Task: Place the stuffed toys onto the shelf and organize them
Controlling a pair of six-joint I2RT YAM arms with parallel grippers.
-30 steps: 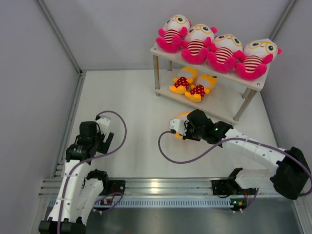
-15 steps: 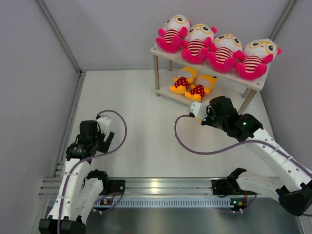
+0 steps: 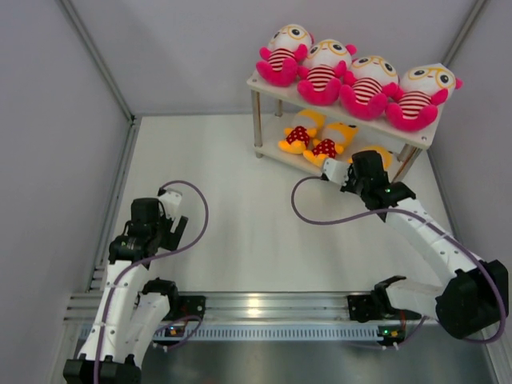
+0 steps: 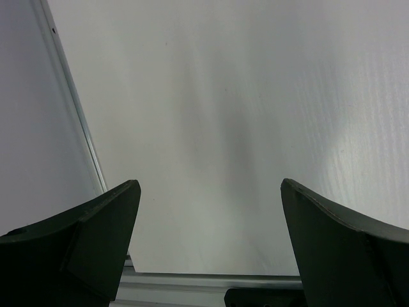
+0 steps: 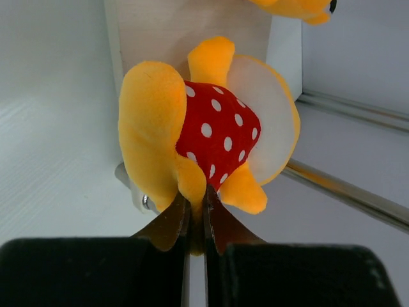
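While fingers (image 5: 167, 225) pinch toy (image 5: 217, 134), shelf edge (image 5: 115, 38) lies close.

A white table top (image 3: 232, 208) with a dull sheen forms the floor of the cell. Three pale grey panels close it in: a left wall (image 3: 48, 160), a back wall (image 3: 192, 56) and a right wall (image 3: 490, 136). A silver corner strip (image 3: 96, 62) runs up where the left and back walls meet, and a second corner strip (image 3: 464, 32) marks the right-hand corner. A thin metal trim (image 3: 120, 192) lies along the foot of the left wall, touching the table top; the left wrist view shows it as a light line with a small dark dot near its far end. Along the near edge a ribbed aluminium rail (image 3: 264, 305) spans the width, and just below it lies a dark grey band (image 3: 304, 360)
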